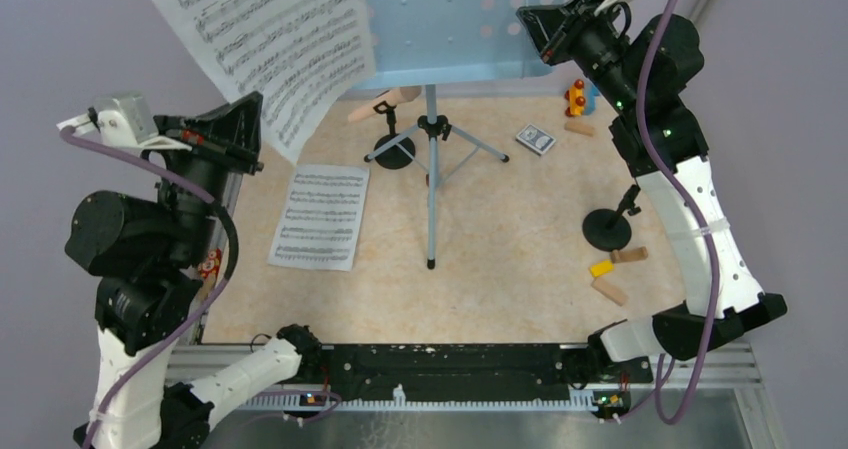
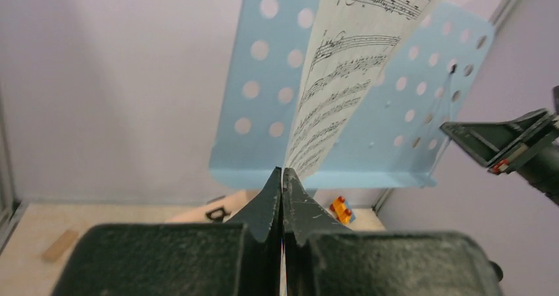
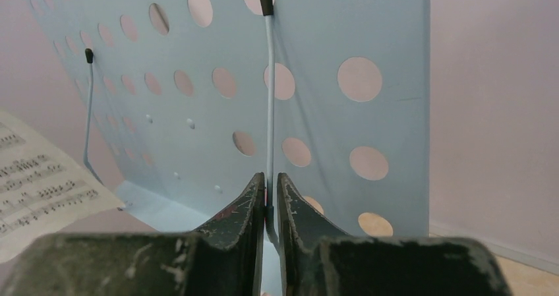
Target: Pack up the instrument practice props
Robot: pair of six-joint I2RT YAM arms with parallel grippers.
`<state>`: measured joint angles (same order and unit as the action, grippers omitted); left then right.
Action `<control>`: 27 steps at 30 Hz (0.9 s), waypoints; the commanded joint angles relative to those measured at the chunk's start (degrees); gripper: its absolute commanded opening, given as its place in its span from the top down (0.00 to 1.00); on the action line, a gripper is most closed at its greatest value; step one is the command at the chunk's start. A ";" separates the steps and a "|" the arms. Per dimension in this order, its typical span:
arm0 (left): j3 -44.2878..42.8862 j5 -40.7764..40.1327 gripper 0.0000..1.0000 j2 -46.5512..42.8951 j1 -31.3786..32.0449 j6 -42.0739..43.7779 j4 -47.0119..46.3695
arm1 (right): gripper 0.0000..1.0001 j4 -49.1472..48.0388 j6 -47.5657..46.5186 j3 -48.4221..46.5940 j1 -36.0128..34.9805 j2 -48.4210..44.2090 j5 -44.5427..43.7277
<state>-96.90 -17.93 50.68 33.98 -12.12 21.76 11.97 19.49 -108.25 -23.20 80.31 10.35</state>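
Note:
The light-blue perforated music rack [image 1: 460, 19] stands on grey tripod legs [image 1: 432, 169] at the back. My left gripper [image 1: 255, 129] is shut on the bottom edge of a white sheet-music page [image 1: 280, 39] and holds it up left of the rack; the wrist view shows the page [image 2: 343, 78] rising from the closed gripper [image 2: 283, 174]. My right gripper [image 1: 535, 29] is at the rack's right edge, shut [image 3: 267, 180] on its thin wire page arm [image 3: 268, 98]. A second page [image 1: 320, 217] lies flat on the table. A beige microphone [image 1: 385, 104] sits in a black holder [image 1: 393, 154]. Another holder [image 1: 608, 229] stands at the right. No black microphone shows.
A small blue-patterned card box [image 1: 535, 139] lies right of the tripod. Wooden and yellow blocks [image 1: 610, 279] lie near the right holder. A red and yellow toy [image 1: 577, 97] sits at the back right. The wall is close behind the rack.

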 commanded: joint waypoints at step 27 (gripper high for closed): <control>51.18 -11.43 1.00 -20.87 -0.01 -38.58 22.64 | 0.49 4.47 -0.69 38.45 0.18 -33.74 -4.39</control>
<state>-47.72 -31.03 25.52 33.95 -48.10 48.51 13.72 18.22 -73.12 -23.20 49.78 5.87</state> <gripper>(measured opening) 0.004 0.510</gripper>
